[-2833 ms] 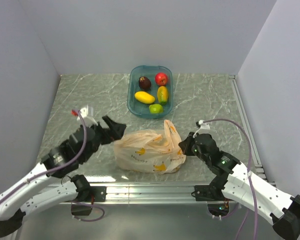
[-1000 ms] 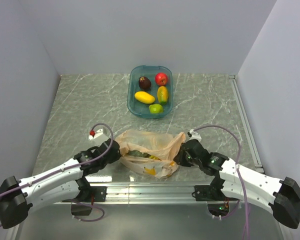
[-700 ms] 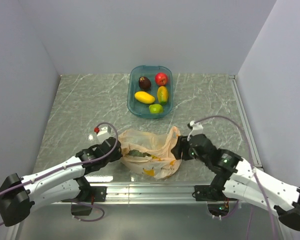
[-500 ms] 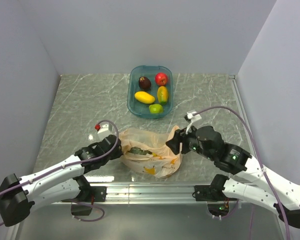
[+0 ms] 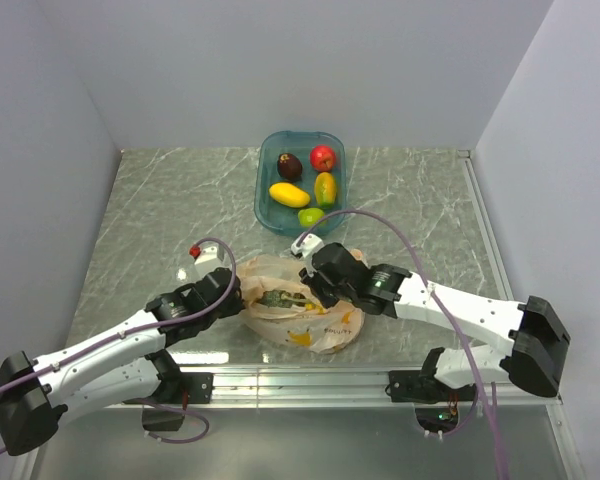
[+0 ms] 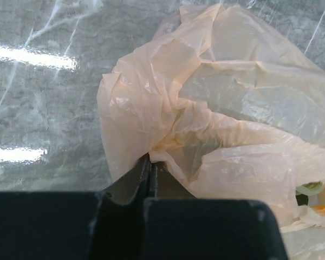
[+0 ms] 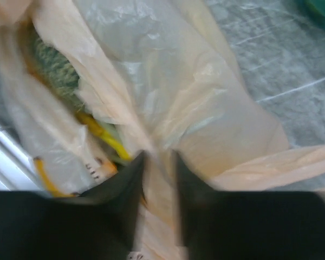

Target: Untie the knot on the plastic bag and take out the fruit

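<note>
The pale peach plastic bag (image 5: 315, 325) lies near the table's front edge with its mouth gaping. A dull-green broccoli head shows inside it, and in the right wrist view the broccoli (image 7: 51, 67) has something yellow (image 7: 100, 132) beside it. No knot is in view. My left gripper (image 5: 238, 297) is at the bag's left edge, and its jaws (image 6: 150, 158) are shut on a fold of the bag (image 6: 233, 108). My right gripper (image 5: 313, 290) reaches over the mouth from the right. Its jaws (image 7: 157, 157) stand a narrow gap apart with a bunched fold of bag film (image 7: 179, 81) filling it; that view is blurred.
A blue tub (image 5: 263, 190) stands behind the bag and holds a dark purple fruit (image 5: 290, 165), a red apple (image 5: 323, 157), a yellow fruit (image 5: 288, 194), a yellow-orange fruit (image 5: 325, 188) and a lime (image 5: 310, 215). Walls close in the left, back and right.
My right gripper has let go at the bag's right edge, swung left over the bag's mouth and narrowed its jaws on film there. The left gripper has come down and shut on the bag.
</note>
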